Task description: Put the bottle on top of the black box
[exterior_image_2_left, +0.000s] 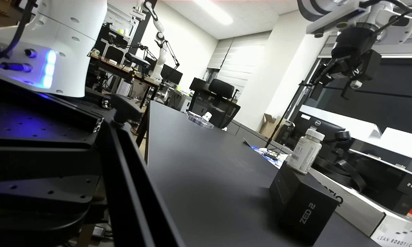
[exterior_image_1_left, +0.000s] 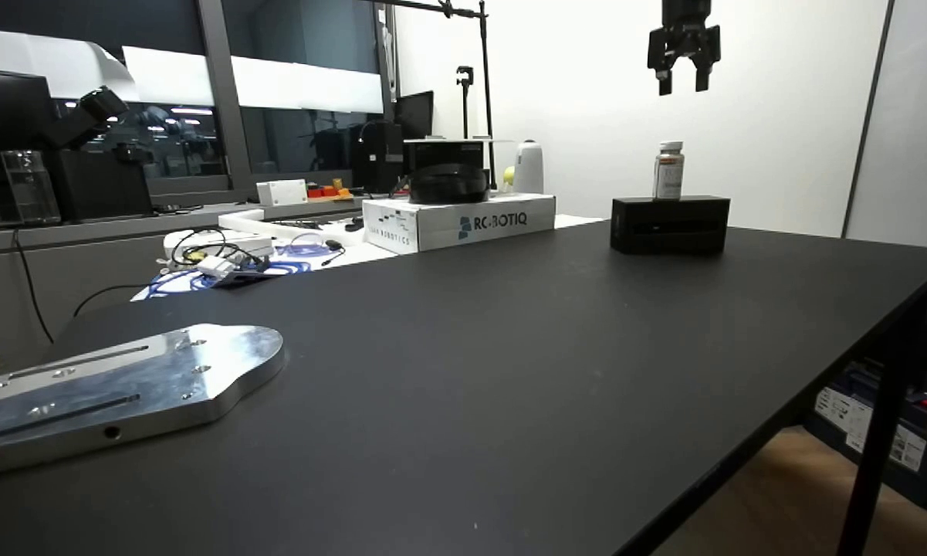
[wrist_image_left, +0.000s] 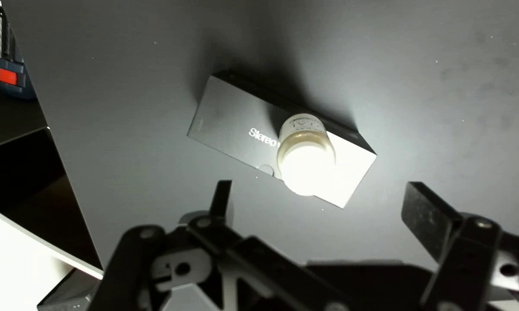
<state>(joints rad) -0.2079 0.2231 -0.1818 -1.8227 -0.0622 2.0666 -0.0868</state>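
The bottle (exterior_image_1_left: pixel 668 176) is small and translucent with a pale cap and a printed label. It stands upright on top of the black box (exterior_image_1_left: pixel 668 226), and both show in the other views too. In an exterior view the bottle (exterior_image_2_left: pixel 305 154) rests on the box (exterior_image_2_left: pixel 303 206) marked ZED 2. In the wrist view the bottle (wrist_image_left: pixel 302 134) stands right of centre on the box (wrist_image_left: pixel 224 112), its cap washed out by light. My gripper (exterior_image_1_left: pixel 684 83) is open and empty, well above the bottle. It also shows in an exterior view (exterior_image_2_left: pixel 331 93) and the wrist view (wrist_image_left: pixel 322 205).
A long white box (exterior_image_1_left: pixel 482 224) with dark lettering lies by the table's far side, with black gear on it. A metal plate (exterior_image_1_left: pixel 147 378) lies on the black table (exterior_image_1_left: pixel 471 386). The white robot base (exterior_image_2_left: pixel 65 44) stands beside the table.
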